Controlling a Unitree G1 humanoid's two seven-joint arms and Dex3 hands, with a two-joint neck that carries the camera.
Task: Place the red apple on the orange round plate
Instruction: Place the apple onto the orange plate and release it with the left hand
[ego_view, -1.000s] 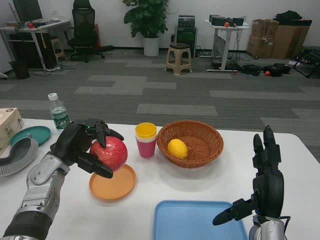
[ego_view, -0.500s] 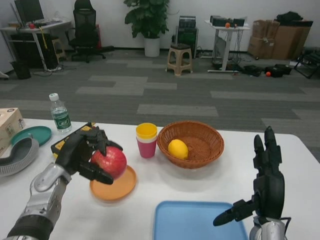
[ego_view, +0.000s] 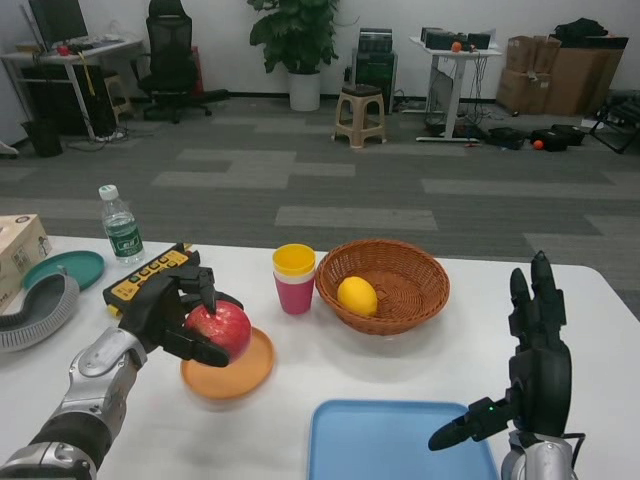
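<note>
L hand (ego_view: 172, 312) grips red apple (ego_view: 219, 329), holding it on or just above the orange round plate (ego_view: 232, 374); contact unclear. R hand (ego_view: 530, 375) far right of it, fingers spread, holding nothing, beside blue tray (ego_view: 390, 440).

Single head view, set high behind white table (ego_view: 400, 350), facing forward and down; table near, filling lower half; office floor and desks beyond table.

Left hand (ego_view: 172, 312) covers the red apple's (ego_view: 225, 328) nine-o'clock side — contact with the orange round plate (ego_view: 240, 374) unclear. Blue tray (ego_view: 390, 440) cut off at six o'clock — cardboard box (ego_view: 18, 245) at nine.
</note>
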